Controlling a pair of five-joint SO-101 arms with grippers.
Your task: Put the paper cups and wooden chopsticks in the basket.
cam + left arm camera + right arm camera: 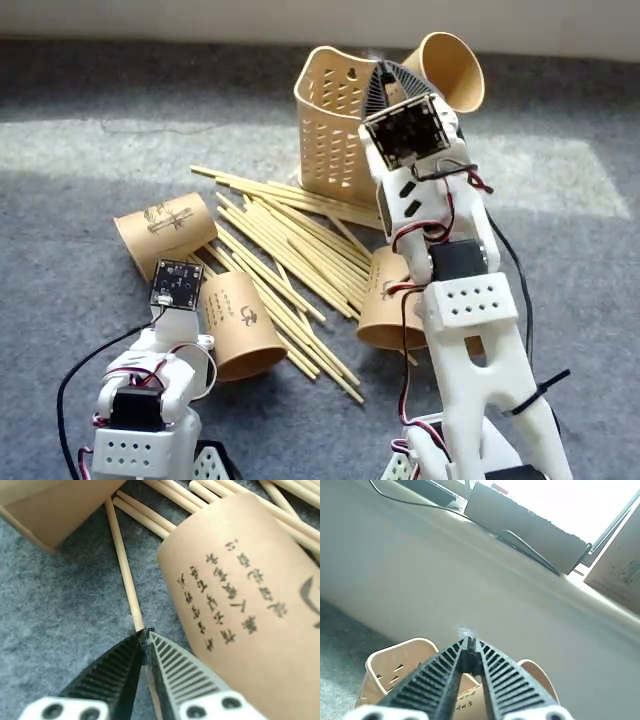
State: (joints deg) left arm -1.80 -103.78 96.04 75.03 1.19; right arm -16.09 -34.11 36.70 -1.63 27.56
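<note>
L gripper [146, 635]: clenched, tips touching, low over grey mat [70, 300]. One chopstick [124, 565] ending at the tips and visible again in the slit behind them; not grasped, merely lying underneath. Just beside: cup no. 1 [240, 605], on its side. Farther off: cup no. 2 [55, 505], also on its side.

R gripper [469, 642]: clenched, nothing between fingers, raised over rim of basket [335, 130]. Qty 1, upright. Cup no. 3 [450, 65] tilted at far corner of basket; inside or outside: cannot tell. Cup no. 4 [385, 300] on mat, partly behind R arm. Total: 4.

Loose pile of chopsticks [290, 250] on mat betw. cup nos. 1, 2, 4 and basket, outside it. Well over ten; too overlapped for exact count.
</note>
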